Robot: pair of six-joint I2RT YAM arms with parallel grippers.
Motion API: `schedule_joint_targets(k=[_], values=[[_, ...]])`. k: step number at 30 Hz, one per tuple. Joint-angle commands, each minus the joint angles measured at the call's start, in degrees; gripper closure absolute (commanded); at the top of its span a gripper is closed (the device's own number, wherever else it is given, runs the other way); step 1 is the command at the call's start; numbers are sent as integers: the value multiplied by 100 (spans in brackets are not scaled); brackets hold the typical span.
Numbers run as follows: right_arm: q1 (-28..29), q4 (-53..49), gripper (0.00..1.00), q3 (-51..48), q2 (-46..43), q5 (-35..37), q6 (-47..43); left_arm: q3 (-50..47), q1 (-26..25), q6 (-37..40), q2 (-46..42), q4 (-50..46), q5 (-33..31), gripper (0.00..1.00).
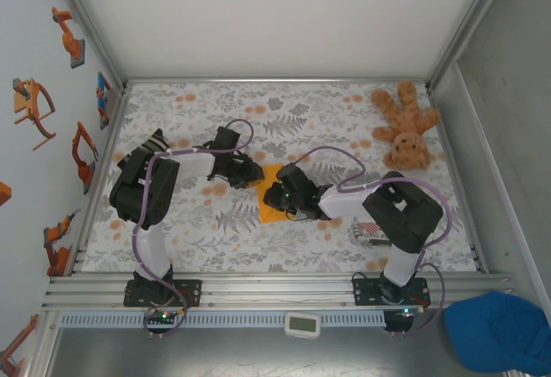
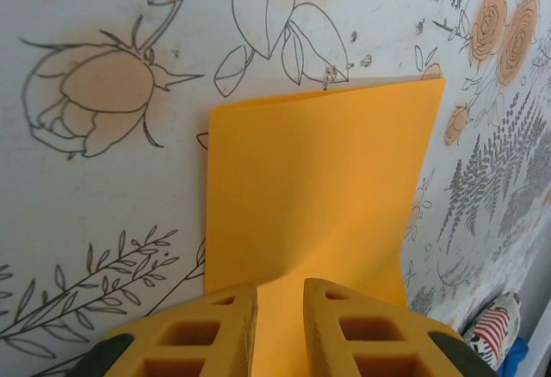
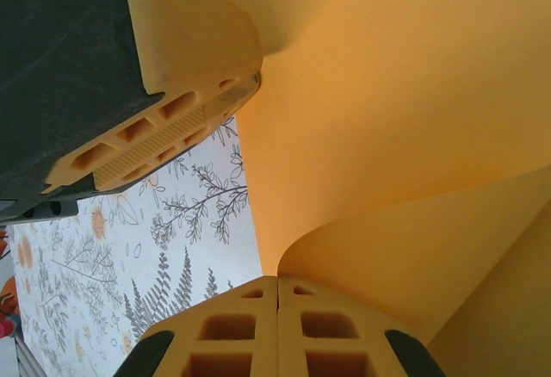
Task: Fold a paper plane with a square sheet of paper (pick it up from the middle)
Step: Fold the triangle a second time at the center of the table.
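Paper (image 1: pixel 269 212) lay at mid-table (image 1: pixel 301 119), between the two grippers and partly under both. From above it read as a strip longer than wide. Its long axis ran near-to-far, tipped slightly to the right at the far end. No pointed nose was seen; the ends were blunt.

Left wrist view: the paper (image 2: pixel 318 188) was bright orange, plain and folded over. Its far edge was straight, with a thin second layer edge peeking past it along its left and middle part. The sheet bowed up a little toward the camera, and the side edges were clean. Right wrist view: the paper (image 3: pixel 387 93) was lifted in broad curves, with one flap curling up from the fingertips.

Left gripper (image 1: pixel 256 176) sat at the paper's far-left part. Its fingers (image 2: pixel 344 334) stood a narrow gap apart, and orange paper ran into that gap. Could not tell whether they pinched it.

Right gripper (image 1: pixel 277 194) sat over the paper's middle, fingers (image 3: pixel 327 325) pressed together. The curled flap met the tips; could not tell whether a layer was caught between them.

Teddy (image 1: pixel 406 127) lay at the far right corner. Striped packet (image 1: pixel 372 235) lay near the right arm, well apart from the paper.
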Motion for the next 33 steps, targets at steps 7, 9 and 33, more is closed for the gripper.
schedule_joint_targets(k=[7,9,33], values=[[30,-91,100,236,162,329,-115,-109,-20,116,207,-528,-264,78],[29,-83,100,235,186,323,-116,-107,-19,117,220,-524,-264,78],[25,-65,100,259,281,480,-39,-177,-15,117,199,-489,-277,78]])
